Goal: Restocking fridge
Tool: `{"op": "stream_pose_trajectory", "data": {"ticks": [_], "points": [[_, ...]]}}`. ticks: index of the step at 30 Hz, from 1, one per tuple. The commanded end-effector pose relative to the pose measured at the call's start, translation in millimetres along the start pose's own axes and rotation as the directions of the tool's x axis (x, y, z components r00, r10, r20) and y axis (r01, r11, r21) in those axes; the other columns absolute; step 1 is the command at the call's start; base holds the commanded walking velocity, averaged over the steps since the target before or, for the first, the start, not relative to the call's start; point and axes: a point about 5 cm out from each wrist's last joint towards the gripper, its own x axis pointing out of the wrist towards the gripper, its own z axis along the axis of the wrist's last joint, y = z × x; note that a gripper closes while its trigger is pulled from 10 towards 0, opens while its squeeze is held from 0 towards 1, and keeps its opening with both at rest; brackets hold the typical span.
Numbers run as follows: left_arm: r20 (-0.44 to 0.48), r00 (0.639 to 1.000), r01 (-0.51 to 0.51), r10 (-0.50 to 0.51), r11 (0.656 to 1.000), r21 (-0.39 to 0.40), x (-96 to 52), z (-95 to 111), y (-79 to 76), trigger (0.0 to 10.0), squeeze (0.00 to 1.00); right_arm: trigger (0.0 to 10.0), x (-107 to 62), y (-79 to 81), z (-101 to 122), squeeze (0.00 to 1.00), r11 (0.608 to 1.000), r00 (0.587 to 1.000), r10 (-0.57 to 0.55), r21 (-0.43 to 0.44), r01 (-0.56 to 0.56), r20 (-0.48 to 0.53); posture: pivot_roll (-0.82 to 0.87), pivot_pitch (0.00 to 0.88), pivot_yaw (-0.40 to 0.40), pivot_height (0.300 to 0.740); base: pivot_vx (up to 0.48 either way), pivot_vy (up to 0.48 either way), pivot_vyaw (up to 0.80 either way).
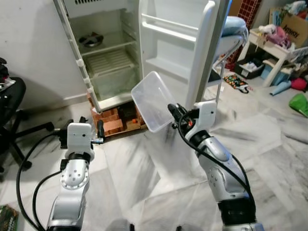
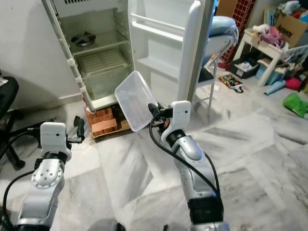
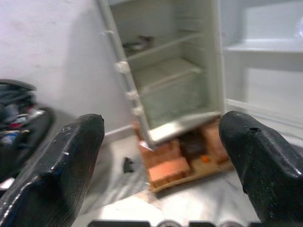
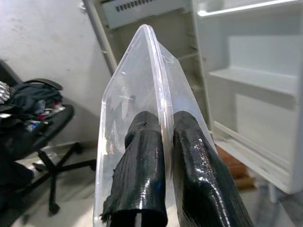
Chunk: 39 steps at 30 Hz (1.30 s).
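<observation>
The white fridge (image 1: pixel 108 57) stands ahead with its door (image 1: pixel 178 48) swung wide. Its shelves are bare except for a dark round dish (image 1: pixel 91 39) on the upper shelf. My right gripper (image 1: pixel 174 111) is shut on the rim of a clear plastic container (image 1: pixel 153 101), holding it tilted on edge in front of the door. The right wrist view shows both fingers (image 4: pixel 142 165) pinching that container (image 4: pixel 137 85) wall. My left gripper (image 1: pixel 81 131) is raised at lower left, open and holding nothing, with its fingers (image 3: pixel 61 161) spread toward the fridge (image 3: pixel 170 85).
The fridge rests on red bricks (image 1: pixel 113 120). A black office chair (image 1: pixel 12 115) stands at the left. A metal stand with a blue cushion (image 1: pixel 233 29) sits behind the door. A white table (image 1: pixel 272 48) and clutter fill the right back corner. Marble floor (image 1: pixel 144 183) lies ahead.
</observation>
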Motion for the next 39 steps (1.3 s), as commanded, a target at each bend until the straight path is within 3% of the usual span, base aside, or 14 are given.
{"op": "stream_pose_trajectory", "data": {"ticks": [1, 16, 26, 39], "points": [[-0.011, 1.000, -0.002, 0.003, 1.000, 0.019, -0.7, -1.8, 4.9, 10.0, 0.00, 10.0, 1.7, 0.0, 3.3, 0.00, 1.000, 1.000, -0.008, 0.005, 0.008, 0.017, 0.10, 0.076, 0.006, 0.740, 0.000, 0.480, 0.00], [-0.009, 1.000, 0.007, -0.007, 1.000, 0.010, 0.0, -0.6, 2.8, 10.0, 0.00, 10.0, 3.2, -1.1, 5.8, 0.00, 1.000, 0.999, -0.014, 0.001, 0.014, 0.034, 0.10, 0.075, 0.004, 0.740, 0.000, 0.480, 0.00], [0.017, 0.999, 0.048, -0.048, 0.999, 0.014, -4.0, 1.4, -0.6, 10.0, 0.00, 10.0, 2.1, 0.0, 5.2, 0.00, 1.000, 0.999, -0.015, -0.001, 0.015, 0.033, 0.10, 0.080, 0.003, 0.740, 0.000, 0.029, 0.00], [-0.013, 0.998, 0.064, -0.064, 0.998, -0.002, -7.1, -3.1, -3.7, 10.0, 0.00, 10.0, 2.1, 0.1, 4.5, 0.00, 1.000, 0.999, -0.017, -0.017, 0.018, 0.028, 0.10, 0.086, -0.002, 0.740, 0.269, 0.398, 0.00]]}}
